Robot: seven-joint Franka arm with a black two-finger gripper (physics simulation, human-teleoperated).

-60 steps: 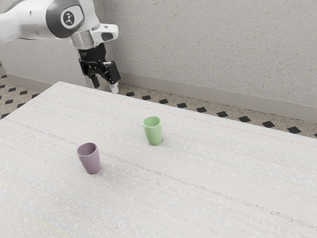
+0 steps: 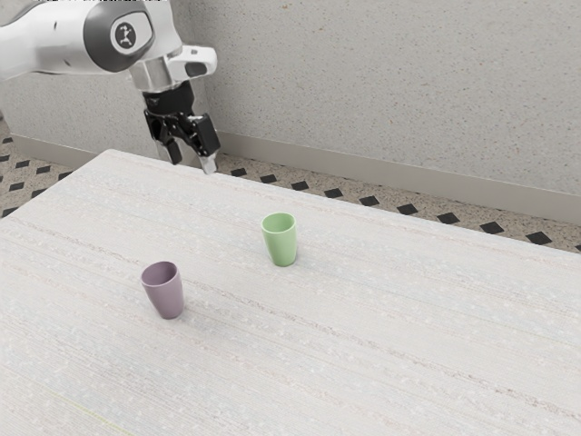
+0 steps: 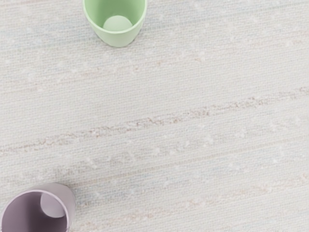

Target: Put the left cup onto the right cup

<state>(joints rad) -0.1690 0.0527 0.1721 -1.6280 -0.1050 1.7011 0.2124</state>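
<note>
A purple cup [image 2: 163,289] stands upright on the pale table [image 2: 381,309], toward the exterior view's left. A green cup [image 2: 280,238] stands upright to its right and farther back. My gripper [image 2: 192,157] hangs open and empty high above the table's far left edge, well away from both cups. From above, the wrist view looks into the green cup [image 3: 115,20] and the purple cup [image 3: 37,210], which stand far apart on the wood grain.
A grey speckled wall [image 2: 408,82] runs behind the table, with a patterned floor [image 2: 381,198] below it. Open table surface lies all around the two cups.
My gripper has come down slightly and shifted a little to the exterior view's left. Neither cup has moved.
</note>
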